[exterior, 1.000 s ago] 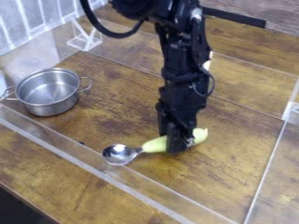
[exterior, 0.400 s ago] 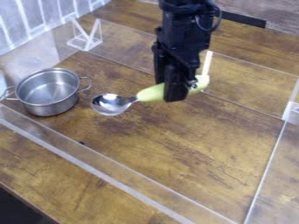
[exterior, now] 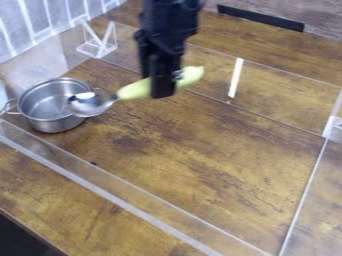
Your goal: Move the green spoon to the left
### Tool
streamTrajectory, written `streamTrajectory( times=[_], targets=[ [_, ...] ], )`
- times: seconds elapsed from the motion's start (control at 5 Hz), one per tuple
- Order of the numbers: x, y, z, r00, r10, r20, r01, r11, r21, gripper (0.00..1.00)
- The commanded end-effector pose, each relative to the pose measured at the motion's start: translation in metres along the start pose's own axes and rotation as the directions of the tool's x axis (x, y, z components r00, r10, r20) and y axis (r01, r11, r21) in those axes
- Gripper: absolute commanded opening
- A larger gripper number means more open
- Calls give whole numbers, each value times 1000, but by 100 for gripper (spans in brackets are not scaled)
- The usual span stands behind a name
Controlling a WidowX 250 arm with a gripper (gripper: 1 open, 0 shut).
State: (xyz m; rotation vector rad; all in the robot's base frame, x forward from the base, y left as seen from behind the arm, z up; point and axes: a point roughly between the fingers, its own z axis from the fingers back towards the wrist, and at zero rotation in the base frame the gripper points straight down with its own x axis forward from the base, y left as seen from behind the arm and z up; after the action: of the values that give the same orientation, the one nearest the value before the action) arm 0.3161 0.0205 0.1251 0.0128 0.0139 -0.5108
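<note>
The green spoon (exterior: 150,85) hangs in the air, tilted, its yellow-green handle up to the right and its shiny metal bowl (exterior: 91,103) low at the left, right over the pot's right rim. My gripper (exterior: 163,88) comes down from the top of the view and is shut on the spoon's handle near its middle. The black fingers hide part of the handle. The spoon is lifted off the wooden table (exterior: 201,160).
A round steel pot (exterior: 51,104) with side handles stands at the left. A clear plastic stand (exterior: 96,40) sits at the back left. Clear acrylic strips (exterior: 134,205) run across the table, and an upright clear piece (exterior: 237,77) stands right of the gripper.
The gripper has lifted the spoon off the table and carried it left and away from the camera. The spoon's bowl now reaches the pot's right rim.
</note>
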Motion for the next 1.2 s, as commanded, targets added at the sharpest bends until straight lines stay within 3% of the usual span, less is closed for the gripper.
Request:
streamTrajectory(
  times=[0.0, 0.2, 0.6, 0.8, 1.0],
  targets=[
    [-14, 18, 18, 997, 31, 69, -35, 998, 59, 0],
    [-18, 31, 9, 997, 20, 76, -25, 998, 60, 0],
    [-39, 49, 13, 990, 102, 102, -110, 991, 75, 0],
    [-44, 59, 19, 982, 152, 112, -162, 983, 83, 0],
    [-28, 59, 20, 985, 118, 127, -130, 987, 94, 0]
  ],
)
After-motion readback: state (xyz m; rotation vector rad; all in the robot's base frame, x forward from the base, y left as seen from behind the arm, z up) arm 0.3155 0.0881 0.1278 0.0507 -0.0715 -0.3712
